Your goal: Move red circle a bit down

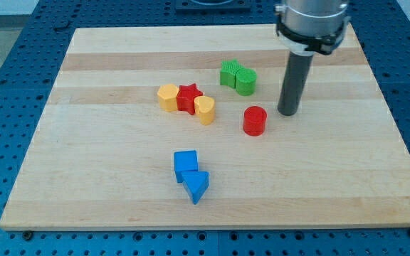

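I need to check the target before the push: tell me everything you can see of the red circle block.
The red circle block is a short, plain red cylinder that looks like plastic, standing upright with its flat round face up on the light wooden board. It stands alone, right of centre, touching no other block. My tip stands just to its right and slightly toward the view's top, a narrow gap apart.

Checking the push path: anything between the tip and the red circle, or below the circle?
Nothing visible. My tip sits just to the view's right of the red circle, bare board between them. Board below the circle is bare.
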